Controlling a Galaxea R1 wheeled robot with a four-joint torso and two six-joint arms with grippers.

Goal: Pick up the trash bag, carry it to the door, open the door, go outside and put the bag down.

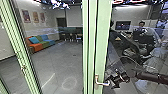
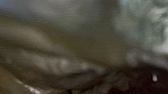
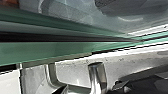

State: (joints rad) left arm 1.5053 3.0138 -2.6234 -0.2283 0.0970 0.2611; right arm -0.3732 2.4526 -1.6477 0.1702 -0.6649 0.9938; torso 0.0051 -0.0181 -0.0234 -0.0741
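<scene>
Glass door: one with a lever handle, pale-green frame (image 1: 101,37) right ahead
Sofa: one, orange, green and blue, through the glass (image 1: 41,43)
Trash bag: looks like those blurred folds (image 2: 50,62), close up in the left wrist view
Wall pictures: three (image 1: 35,16), lettering too small
Right tool: at the lever handle (image 1: 102,83), opening and grip, can't tell (image 1: 112,80)
Left tool: opening and grip, can't tell

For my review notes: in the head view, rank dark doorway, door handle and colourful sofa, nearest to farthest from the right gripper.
1. Door handle: beside the right gripper.
2. Colourful sofa: on the left.
3. Dark doorway: in the back wall.
</scene>
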